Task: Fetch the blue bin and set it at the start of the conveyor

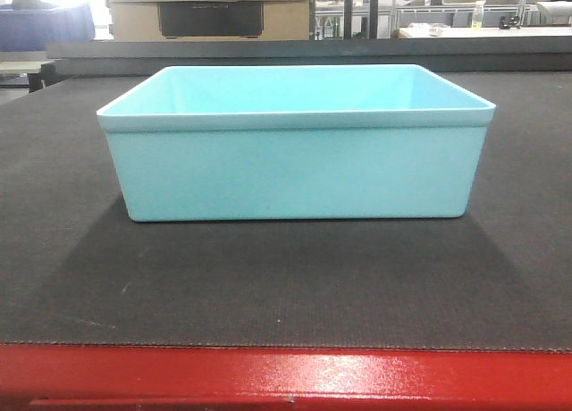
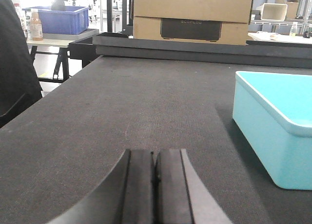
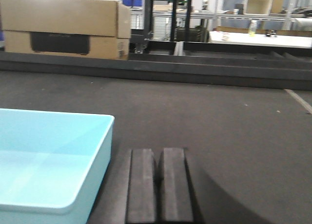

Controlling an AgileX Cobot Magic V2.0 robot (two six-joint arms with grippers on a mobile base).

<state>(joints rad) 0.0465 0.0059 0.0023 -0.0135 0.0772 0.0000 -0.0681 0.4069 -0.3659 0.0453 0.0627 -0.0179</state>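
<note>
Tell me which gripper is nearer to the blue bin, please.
Right. The right gripper, shut, sits just beside the blue bin's near corner, on the belt. The left gripper, also shut, is on the bin's other side with a wider strip of belt between.

Cardboard box [image 2: 193, 15] at back, dark-blue crate [image 2: 63, 19] on a side table [image 2: 58, 38], bright workshop shelving [image 3: 273, 12] beyond

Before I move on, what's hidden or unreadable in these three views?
- Light turquoise plastic tub: floor hidden by its near wall in the front view; cut off by the frame edge in both wrist views.
- Left gripper and right gripper: pads together, arms out of frame.
- Dark label on the cardboard box: too blurred to read.
</note>
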